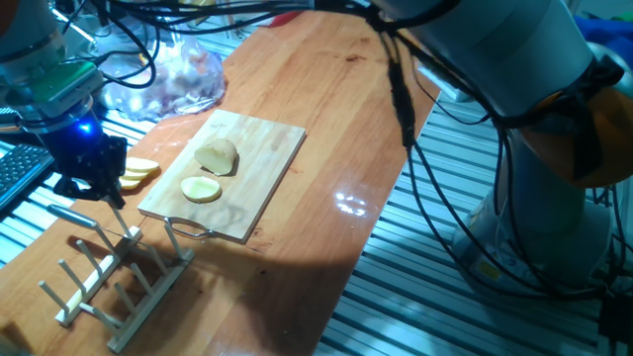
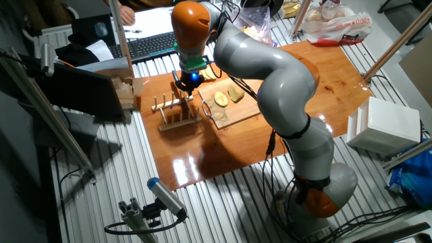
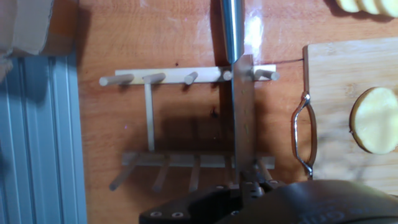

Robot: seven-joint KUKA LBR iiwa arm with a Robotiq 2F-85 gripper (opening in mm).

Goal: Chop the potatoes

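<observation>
An unpeeled potato chunk lies on the wooden cutting board with a round slice in front of it. More slices lie on the table left of the board. A knife lies across the wooden peg rack, its steel handle pointing away. My gripper is over the rack, left of the board, fingers closed on nothing. The slice shows at right in the hand view. The chunk also shows in the other fixed view.
A plastic bag lies behind the board. The board's metal handle faces the rack. A keyboard and a wooden block stand beyond the rack. The table edge is close on the right.
</observation>
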